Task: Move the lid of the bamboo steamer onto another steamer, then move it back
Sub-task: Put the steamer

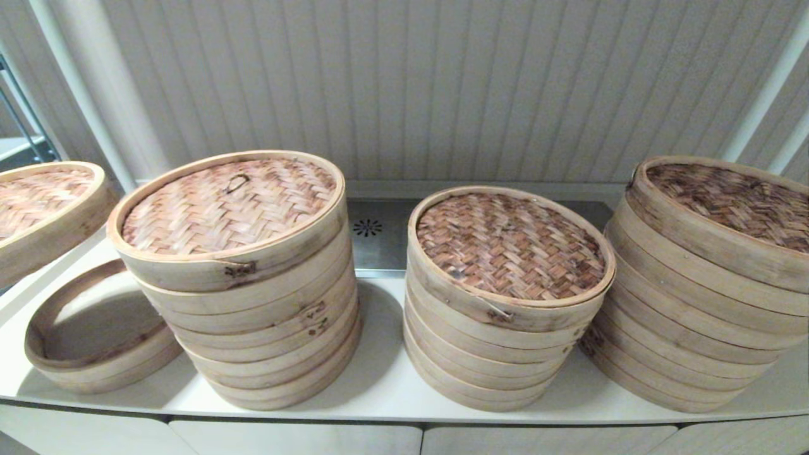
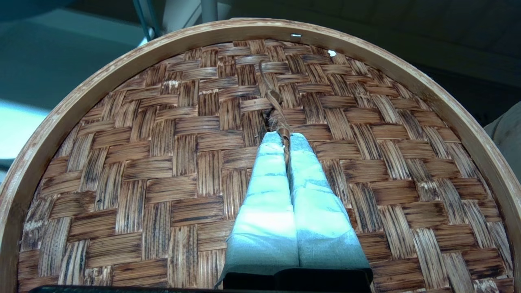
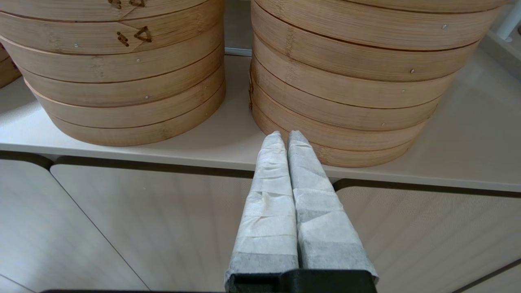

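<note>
The woven bamboo steamer lid (image 1: 44,205) hangs tilted at the far left of the head view, above an open, lidless steamer basket (image 1: 95,360) on the counter. In the left wrist view my left gripper (image 2: 285,139) is shut on the lid's (image 2: 163,162) twisted cord handle (image 2: 276,112), which runs between the taped fingers. The gripper itself is outside the head view. My right gripper (image 3: 286,136) is shut on nothing, low in front of the counter edge, facing the two right-hand stacks.
Three lidded steamer stacks stand on the white counter (image 1: 379,385): a tall one at left centre (image 1: 253,303), a lower one in the middle (image 1: 499,341) and one at the right (image 1: 695,328). A metal drain plate (image 1: 367,227) lies behind them, before the panelled wall.
</note>
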You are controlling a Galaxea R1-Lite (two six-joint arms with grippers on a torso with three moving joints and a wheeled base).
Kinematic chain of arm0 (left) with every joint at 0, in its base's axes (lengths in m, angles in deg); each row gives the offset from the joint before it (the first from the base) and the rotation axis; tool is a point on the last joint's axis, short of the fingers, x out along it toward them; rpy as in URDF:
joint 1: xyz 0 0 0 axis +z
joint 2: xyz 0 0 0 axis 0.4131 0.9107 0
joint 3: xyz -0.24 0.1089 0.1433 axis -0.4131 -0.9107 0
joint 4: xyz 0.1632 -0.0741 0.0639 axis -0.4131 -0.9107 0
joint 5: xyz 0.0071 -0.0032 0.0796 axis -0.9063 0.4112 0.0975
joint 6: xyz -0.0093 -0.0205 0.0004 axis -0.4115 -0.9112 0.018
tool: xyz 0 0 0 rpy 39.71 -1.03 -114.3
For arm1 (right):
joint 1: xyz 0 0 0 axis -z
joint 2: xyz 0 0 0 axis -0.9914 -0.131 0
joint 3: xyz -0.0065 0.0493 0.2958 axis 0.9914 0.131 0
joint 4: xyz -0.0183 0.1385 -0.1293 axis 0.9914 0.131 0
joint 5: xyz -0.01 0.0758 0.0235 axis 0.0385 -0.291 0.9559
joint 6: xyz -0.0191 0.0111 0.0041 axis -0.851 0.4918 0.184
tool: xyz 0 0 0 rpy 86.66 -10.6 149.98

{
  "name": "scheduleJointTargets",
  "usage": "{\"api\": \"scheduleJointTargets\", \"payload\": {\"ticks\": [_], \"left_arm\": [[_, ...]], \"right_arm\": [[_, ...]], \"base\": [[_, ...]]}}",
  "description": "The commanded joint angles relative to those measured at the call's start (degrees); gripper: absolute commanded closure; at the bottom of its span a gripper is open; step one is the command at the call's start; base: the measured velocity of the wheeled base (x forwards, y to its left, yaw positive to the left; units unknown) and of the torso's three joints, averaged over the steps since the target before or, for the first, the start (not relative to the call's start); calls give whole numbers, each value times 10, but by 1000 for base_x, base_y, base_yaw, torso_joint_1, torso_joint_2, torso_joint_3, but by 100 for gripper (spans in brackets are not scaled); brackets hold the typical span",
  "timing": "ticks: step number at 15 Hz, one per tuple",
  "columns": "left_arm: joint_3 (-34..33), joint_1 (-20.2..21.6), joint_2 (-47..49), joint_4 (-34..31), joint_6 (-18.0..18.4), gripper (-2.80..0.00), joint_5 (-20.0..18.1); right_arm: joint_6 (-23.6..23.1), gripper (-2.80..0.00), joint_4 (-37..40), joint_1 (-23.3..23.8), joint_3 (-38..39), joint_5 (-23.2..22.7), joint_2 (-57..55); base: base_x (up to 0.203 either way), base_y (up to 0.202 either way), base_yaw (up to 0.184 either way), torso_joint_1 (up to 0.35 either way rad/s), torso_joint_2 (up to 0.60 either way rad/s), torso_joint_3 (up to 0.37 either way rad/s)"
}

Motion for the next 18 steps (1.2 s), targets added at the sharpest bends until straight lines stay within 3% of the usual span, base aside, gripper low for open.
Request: {"api": "scheduleJointTargets", "payload": {"ticks": [1,18], "left_arm": [[-15,0,8,4,1,0,-2],[-56,0,39,36,1,0,-12]], "right_arm": [[0,0,0,0,0,0,3],[0,0,0,-1,0,0,3]], "base": [[0,0,0,0,0,0],[0,0,0,0,0,0]]}}
